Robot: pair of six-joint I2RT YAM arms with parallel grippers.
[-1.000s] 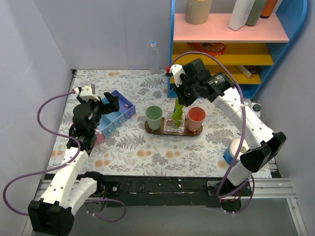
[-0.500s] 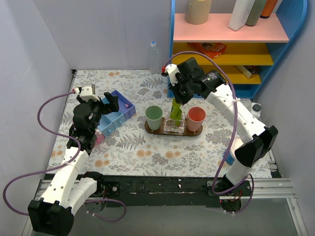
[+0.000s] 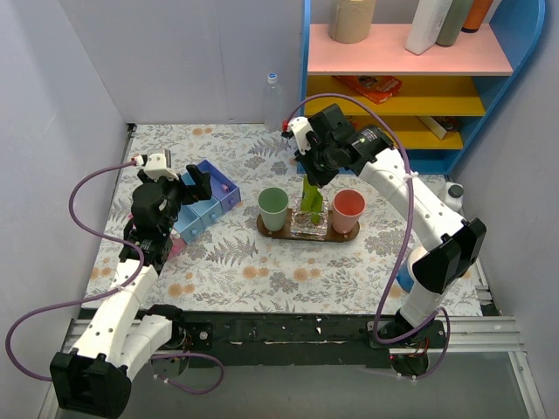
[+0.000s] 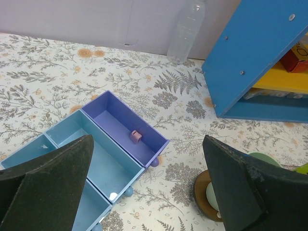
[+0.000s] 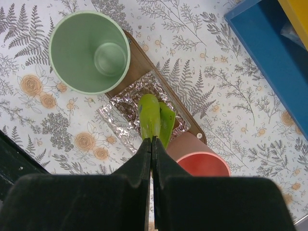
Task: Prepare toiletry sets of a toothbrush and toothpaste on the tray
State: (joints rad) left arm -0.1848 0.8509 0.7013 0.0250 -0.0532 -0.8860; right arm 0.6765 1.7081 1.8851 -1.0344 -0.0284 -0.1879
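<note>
- Writing: none can be read. The red packet [image 3: 367, 85] on the yellow shelf of the shelf unit [image 4: 255, 53], at the far right corner, carries print too small to make out. The clear bottle [image 4: 186, 31] at the far edge shows no label.
- Tray [image 5: 140, 65]: lies about mid-bench, its long axis running left to right. It carries three containers in a row.
- Green cup [image 5: 90, 52]: on the tray's left end, upright, nothing inside.
- Clear holder [image 5: 120, 113]: at the tray's middle, between the cups. One lime-green piece stands in it.
- Pink cup [image 5: 202, 166]: on the tray's right end, upright, contents hidden in part by the fingers.
- Right gripper [image 5: 151, 144]: directly over the holder, fingers pressed together on the upper end of another lime-green piece.
- Left gripper [image 4: 148, 144]: fingers spread wide, holding nothing, above the organiser [image 4: 96, 159] near the left edge.
- Organiser: the purple compartment holds one small pink piece [image 4: 136, 136]. The blue compartments appear almost bare.
</note>
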